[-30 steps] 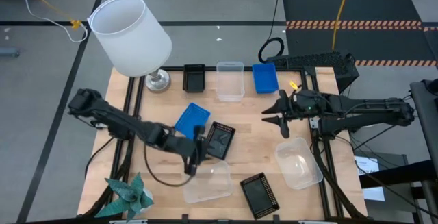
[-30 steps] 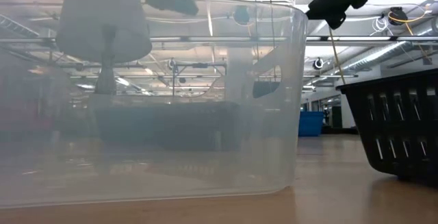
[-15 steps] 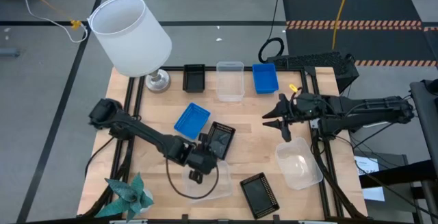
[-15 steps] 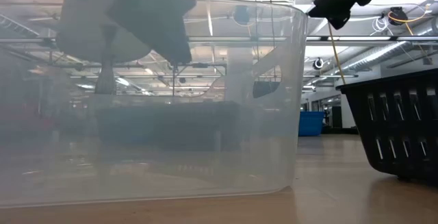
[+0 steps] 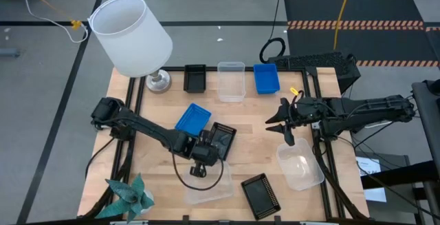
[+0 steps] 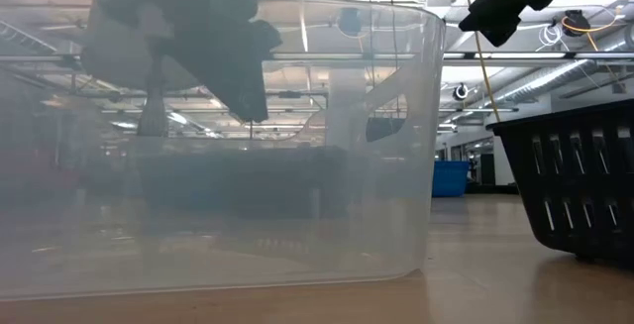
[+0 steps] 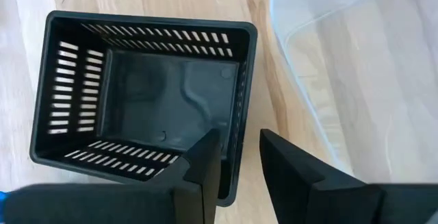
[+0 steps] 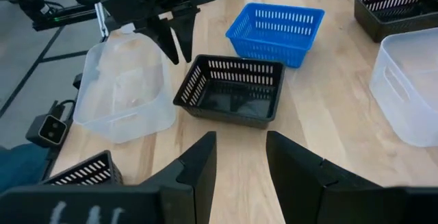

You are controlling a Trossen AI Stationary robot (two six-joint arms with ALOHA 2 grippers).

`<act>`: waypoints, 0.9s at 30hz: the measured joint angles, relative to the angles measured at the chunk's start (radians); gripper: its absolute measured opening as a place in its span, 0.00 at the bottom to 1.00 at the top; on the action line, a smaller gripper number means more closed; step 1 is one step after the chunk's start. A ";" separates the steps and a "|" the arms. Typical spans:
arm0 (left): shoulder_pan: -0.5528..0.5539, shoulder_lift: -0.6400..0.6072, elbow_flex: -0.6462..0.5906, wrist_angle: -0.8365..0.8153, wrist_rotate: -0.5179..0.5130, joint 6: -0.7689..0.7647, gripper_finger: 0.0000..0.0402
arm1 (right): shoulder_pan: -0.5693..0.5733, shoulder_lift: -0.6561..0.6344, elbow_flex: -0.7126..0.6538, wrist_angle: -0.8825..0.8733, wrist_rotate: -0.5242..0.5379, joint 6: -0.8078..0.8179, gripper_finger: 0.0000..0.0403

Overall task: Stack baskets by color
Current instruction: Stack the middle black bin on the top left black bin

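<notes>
While the left gripper [image 5: 198, 167] hangs low at the middle of the surface [image 5: 155, 177], I read this step as a pick of the slotted black basket [image 7: 144, 101] beside it. The lamp [image 5: 130, 29] at the far left and the potted plant [image 5: 127, 194] at the near left corner are well clear of the work. From the left wrist, the fingers [image 7: 205, 172] are part spread with a gap between them. They sit at the basket's near corner, one over the inside and one outside, not yet pinching it as far as I can tell.

A clear basket [image 5: 210, 187] lies just beside that outer finger, and a blue basket [image 5: 193, 120] lies just past the black one. To do this well I would bring the fingers squarely over the wall, away from the corner. I would keep the outer one off the clear rim, close firmly on the slotted wall, then lift straight up so nothing drags. The light basket will likely tilt from a one-wall grip, so I would move it slowly.

Its likely home is the black basket [image 5: 195, 78] in the back row, which stands with a clear one [image 5: 231, 80] and a blue one [image 5: 265, 78]. Another black basket [image 5: 261, 196] waits at the front edge. Further right, the right gripper [image 8: 241, 142] hovers above bare wood, fingers spread and empty, near a second clear basket [image 5: 300, 164].
</notes>
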 joint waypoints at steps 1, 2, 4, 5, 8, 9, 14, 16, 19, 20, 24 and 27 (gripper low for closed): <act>0.000 0.000 0.000 0.000 0.000 0.000 0.28 | 0.005 0.000 0.000 0.000 0.000 0.006 0.30; 0.000 0.000 0.000 0.000 0.000 0.000 0.29 | 0.009 0.000 0.000 0.000 0.003 0.010 0.30; 0.000 0.000 0.000 0.000 0.000 0.000 0.32 | 0.016 0.000 0.000 0.000 0.005 0.010 0.30; -0.001 0.000 0.000 -0.001 0.000 -0.001 0.33 | 0.019 0.000 0.000 0.000 0.008 0.009 0.30; -0.001 0.011 -0.011 0.005 -0.001 -0.003 0.35 | 0.023 0.000 0.000 0.000 0.030 0.008 0.30; -0.001 0.014 -0.018 0.004 -0.007 0.000 0.36 | 0.023 0.000 0.000 0.000 0.031 0.007 0.30; -0.001 0.014 -0.046 0.030 -0.017 -0.001 0.36 | 0.023 0.000 0.000 0.002 0.032 -0.001 0.30; -0.005 0.014 -0.050 0.018 -0.018 -0.003 0.36 | 0.023 0.000 0.000 0.007 0.032 -0.015 0.30; -0.004 0.019 -0.050 0.029 -0.019 -0.003 0.36 | 0.023 0.000 0.000 0.012 0.032 -0.019 0.30; -0.001 0.025 -0.049 0.030 -0.018 -0.001 0.36 | 0.023 0.000 0.000 0.016 0.032 -0.019 0.30; 0.004 0.031 -0.049 0.027 -0.029 0.018 0.36 | 0.023 0.000 0.000 0.023 0.032 -0.019 0.30; 0.007 0.050 -0.049 0.023 -0.026 0.031 0.36 | 0.023 0.000 0.000 0.025 0.032 -0.018 0.30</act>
